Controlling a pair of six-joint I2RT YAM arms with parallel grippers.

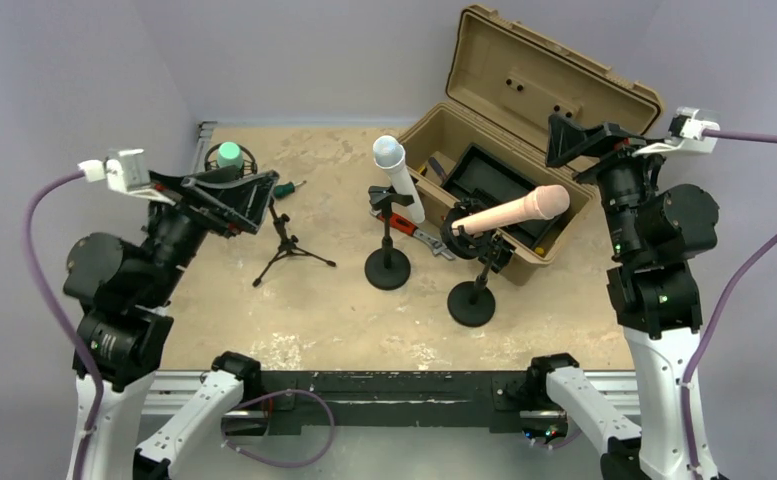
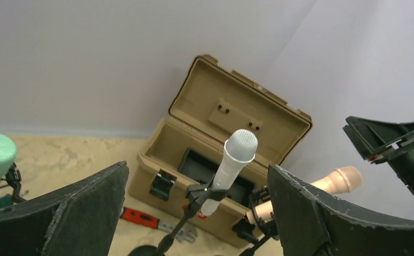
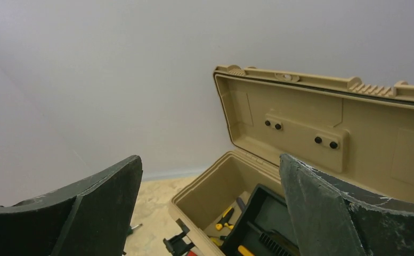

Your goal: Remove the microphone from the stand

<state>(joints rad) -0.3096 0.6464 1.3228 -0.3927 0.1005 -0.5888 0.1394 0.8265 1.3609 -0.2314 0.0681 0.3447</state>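
Three microphones stand on the table. A white microphone [image 1: 398, 175] is clipped in a round-base stand [image 1: 387, 268] at the middle. A pink microphone [image 1: 519, 210] sits in a shock mount on a second round-base stand [image 1: 472, 300]. A green-headed microphone [image 1: 229, 154] sits on a tripod stand [image 1: 289, 250] at the left. My left gripper [image 1: 254, 200] is open and empty, raised beside the tripod. In the left wrist view it [image 2: 199, 213] faces the white microphone [image 2: 231, 165] from a distance. My right gripper [image 1: 564, 140] is open and empty above the toolbox; its wrist view [image 3: 210, 208] shows no microphone.
An open tan toolbox [image 1: 554, 70] stands at the back right with a black tray and hand tools inside [image 3: 231, 176]. A red-handled wrench [image 1: 404, 225] lies behind the white microphone's stand. A green screwdriver [image 1: 286, 188] lies near the tripod.
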